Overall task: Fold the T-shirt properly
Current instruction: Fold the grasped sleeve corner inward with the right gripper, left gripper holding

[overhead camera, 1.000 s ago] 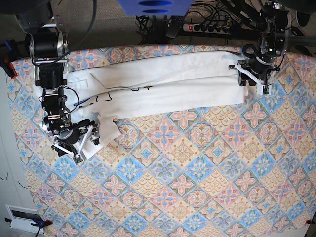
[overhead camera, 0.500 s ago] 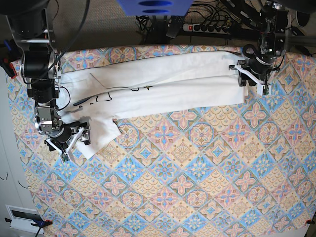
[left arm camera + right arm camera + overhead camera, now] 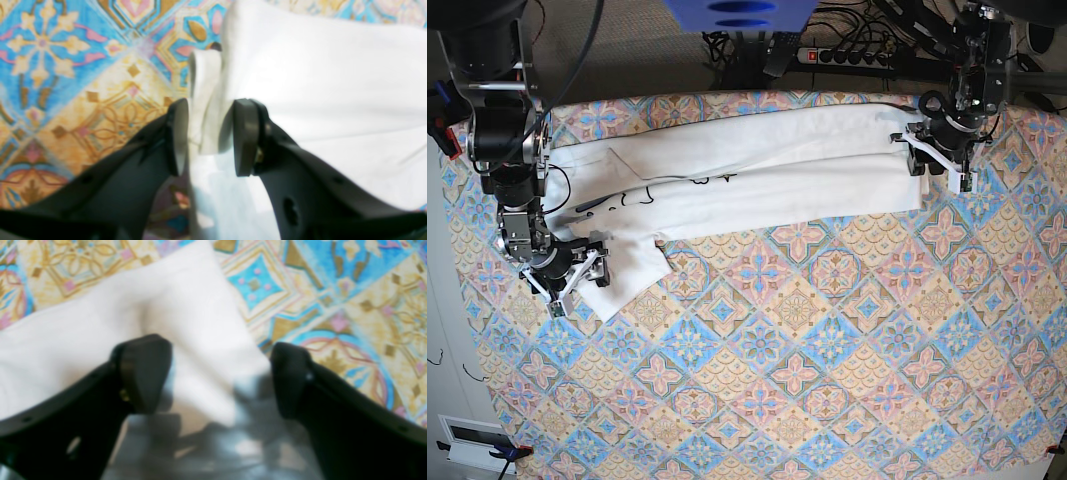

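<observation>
The white T-shirt (image 3: 757, 180) lies folded into a long band across the far part of the table, with a bit of dark print showing near its left end. At the band's right end, my left gripper (image 3: 935, 160) is shut on a bunched fold of the T-shirt (image 3: 333, 83), and the cloth sits pinched in the left gripper (image 3: 210, 136). At the left, my right gripper (image 3: 575, 280) is low over the sleeve flap. In the right wrist view the right gripper (image 3: 217, 376) stands open, its fingers straddling a corner of the T-shirt (image 3: 166, 306).
A patterned tablecloth (image 3: 827, 350) covers the table. A power strip (image 3: 847, 55) and cables lie behind the far edge. A white box (image 3: 472, 440) sits on the floor at the lower left.
My right arm has shifted left and slightly back, bringing its gripper to the sleeve flap's outer edge, and its jaws have narrowed a little. The left arm has kept its grip and place.
</observation>
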